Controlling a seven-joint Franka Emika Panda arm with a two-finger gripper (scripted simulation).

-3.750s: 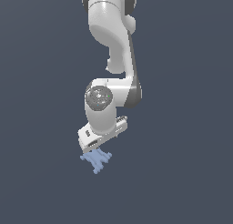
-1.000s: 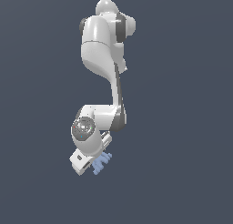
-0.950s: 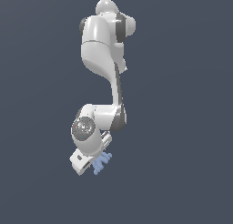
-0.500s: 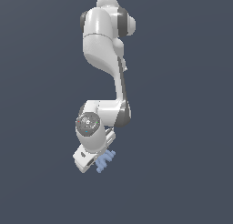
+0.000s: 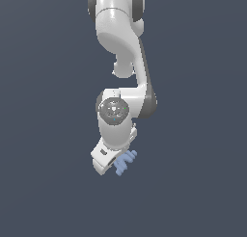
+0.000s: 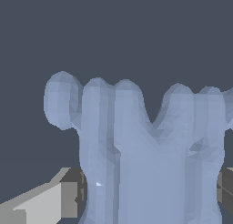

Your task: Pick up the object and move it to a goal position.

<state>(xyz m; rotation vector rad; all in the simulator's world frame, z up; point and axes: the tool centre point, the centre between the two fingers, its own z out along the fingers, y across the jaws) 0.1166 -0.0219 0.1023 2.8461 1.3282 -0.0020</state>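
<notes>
The fingers (image 6: pixel 68 198) press in on the object (image 6: pixel 145 155) from both sides in the wrist view, one grey pad showing at each edge of the light-blue piece, so the jaws are closed on it with only its width between them; the object fills most of that view, its rounded toothed lobes spreading away from the pads against a plain dark backdrop; in the exterior view the same object (image 5: pixel 126 162) pokes out from the tip of the white gripper (image 5: pixel 116 160), its jagged arms fanning toward the exterior view's right and slightly downward, clear of any surface; the gripper is tilted, its body slanting down toward the exterior view's left; above it sits the round wrist joint (image 5: pixel 114 111) with its grey face turned to the camera; the arm (image 5: pixel 118 33) rises from there to the top of the frame.
</notes>
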